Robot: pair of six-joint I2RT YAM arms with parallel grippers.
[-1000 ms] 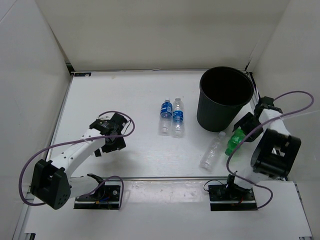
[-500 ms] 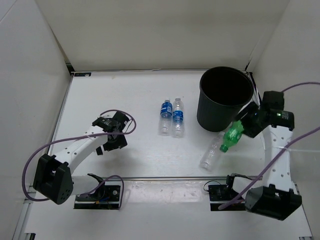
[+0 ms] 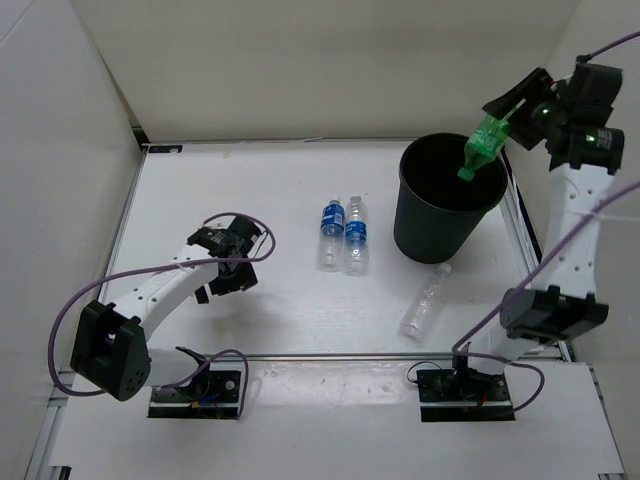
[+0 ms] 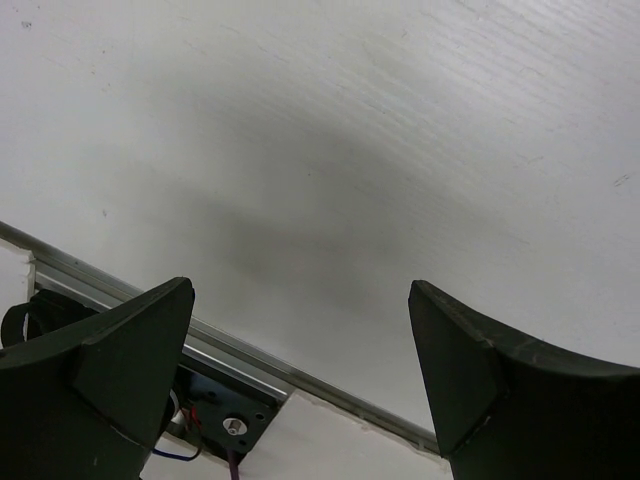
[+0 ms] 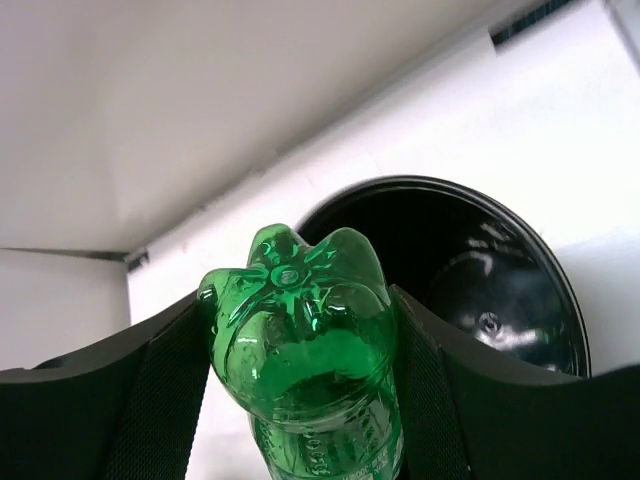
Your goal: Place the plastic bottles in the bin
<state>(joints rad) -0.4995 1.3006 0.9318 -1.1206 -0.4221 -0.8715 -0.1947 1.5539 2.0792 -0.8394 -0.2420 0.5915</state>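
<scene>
My right gripper (image 3: 510, 118) is shut on the green bottle (image 3: 483, 142) and holds it raised over the right rim of the black bin (image 3: 415, 228). In the right wrist view the green bottle (image 5: 305, 350) fills the space between my fingers, with the bin's dark mouth (image 5: 500, 280) behind it. Two clear bottles with blue labels (image 3: 332, 232) (image 3: 356, 235) lie side by side mid-table. A plain clear bottle (image 3: 424, 301) lies in front of the bin. My left gripper (image 3: 232, 268) is open and empty at the left of the table.
White walls enclose the table on three sides. A metal rail (image 4: 250, 350) runs along the near edge, with the arm mounts (image 3: 196, 392) (image 3: 466, 388) beyond it. Purple cables loop off both arms.
My right arm has lifted the green bottle from the table beside the bin up and back to above the bin's rim. My left gripper has shifted slightly.
</scene>
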